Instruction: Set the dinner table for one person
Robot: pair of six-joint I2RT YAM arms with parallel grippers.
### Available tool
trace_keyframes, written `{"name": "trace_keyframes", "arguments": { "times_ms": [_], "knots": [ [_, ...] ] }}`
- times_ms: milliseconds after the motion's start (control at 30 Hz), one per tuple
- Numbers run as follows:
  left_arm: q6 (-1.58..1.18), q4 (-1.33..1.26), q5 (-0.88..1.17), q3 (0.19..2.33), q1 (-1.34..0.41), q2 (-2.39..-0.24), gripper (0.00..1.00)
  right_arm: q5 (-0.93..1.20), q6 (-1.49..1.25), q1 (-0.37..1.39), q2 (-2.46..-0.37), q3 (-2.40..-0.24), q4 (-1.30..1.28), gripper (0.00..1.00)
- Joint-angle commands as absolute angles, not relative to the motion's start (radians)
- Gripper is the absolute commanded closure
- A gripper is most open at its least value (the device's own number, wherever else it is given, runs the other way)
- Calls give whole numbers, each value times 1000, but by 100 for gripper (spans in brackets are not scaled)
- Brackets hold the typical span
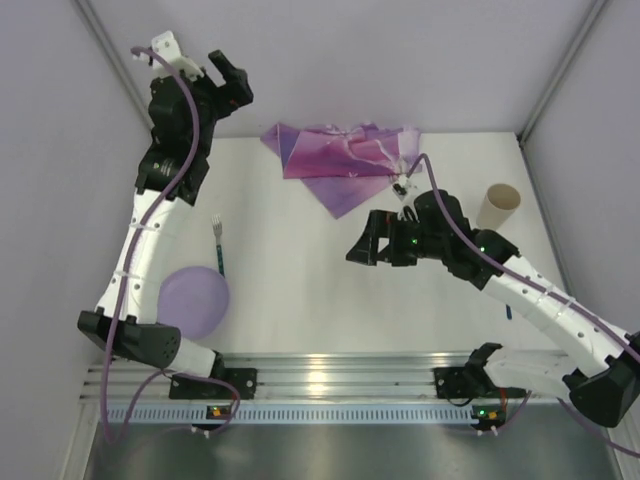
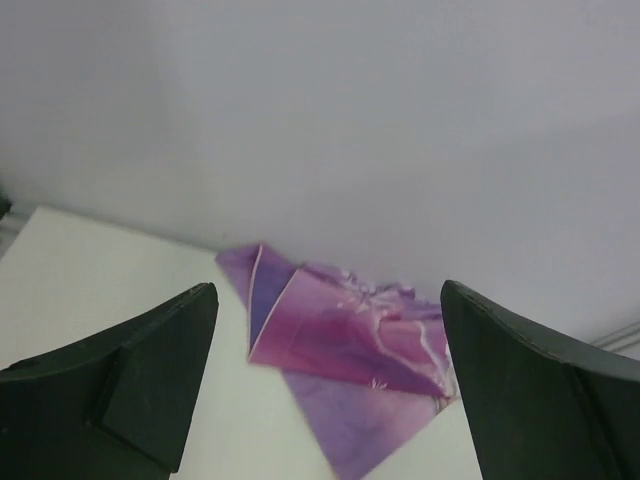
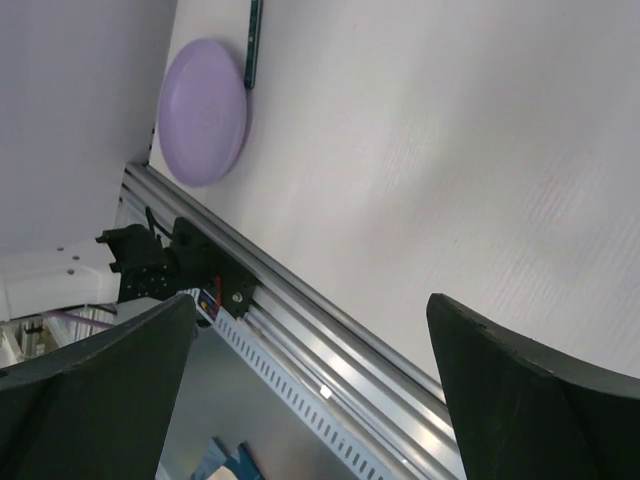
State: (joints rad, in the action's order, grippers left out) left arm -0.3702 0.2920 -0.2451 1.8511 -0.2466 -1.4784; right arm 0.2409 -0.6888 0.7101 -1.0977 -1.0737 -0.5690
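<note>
Large flat matte white rectangular dinner table (image 1: 300, 290) fills the cell floor between the grey walls. An aluminium rail (image 1: 330, 372) runs along its near edge, where both arm bases are bolted. Surface plain, no marks.

On it:
- folded, rumpled purple-pink placemat (image 1: 345, 160) at far centre
- round lilac plate (image 1: 193, 300) near left
- fork with dark handle (image 1: 217, 248) just beyond the plate
- beige cylindrical cup (image 1: 498, 206) upright at far right

Left gripper (image 1: 232, 82) is raised high over the table's far left corner, well clear of the surface. Fingers are spread wide, nothing between them. Its wrist view looks down on the placemat (image 2: 350, 350) and the white top (image 2: 70, 255).

Right gripper (image 1: 362, 248) hangs above the table right of centre, not touching, pointing left. Jaws are spread, empty. Its wrist view shows bare tabletop (image 3: 450, 150), the rail (image 3: 300, 300), the plate (image 3: 203, 110) and the fork (image 3: 254, 40).
</note>
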Motion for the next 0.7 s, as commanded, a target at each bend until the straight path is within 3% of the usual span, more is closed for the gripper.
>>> {"name": "trace_keyframes", "arguments": {
  "times_ms": [0,33,67,133,300,367,467,667],
  "knots": [
    [-568,352,-445,1662,-236,-1366,2,265,-687,695,-1045,-1069,-531,0],
    [-531,253,-175,1575,-194,-1330,2,270,-692,695,-1028,-1049,-525,0],
    [-441,63,-32,1399,-189,-1271,2,270,-701,692,-1019,-1040,-520,0],
    [-458,-102,180,1271,-190,-1241,2,273,-710,678,-996,-1020,-526,0],
    [-670,136,149,1268,-222,-1409,2,336,-727,606,-983,-979,-540,0],
    [-649,195,30,1279,-267,-1489,2,328,-707,588,-986,-991,-596,0],
    [-679,199,-58,1253,-342,-1572,2,322,-681,565,-960,-1002,-635,0],
    [-776,124,-44,1290,-449,-1782,2,229,-643,531,-868,-1048,-731,0]
  ]
}}
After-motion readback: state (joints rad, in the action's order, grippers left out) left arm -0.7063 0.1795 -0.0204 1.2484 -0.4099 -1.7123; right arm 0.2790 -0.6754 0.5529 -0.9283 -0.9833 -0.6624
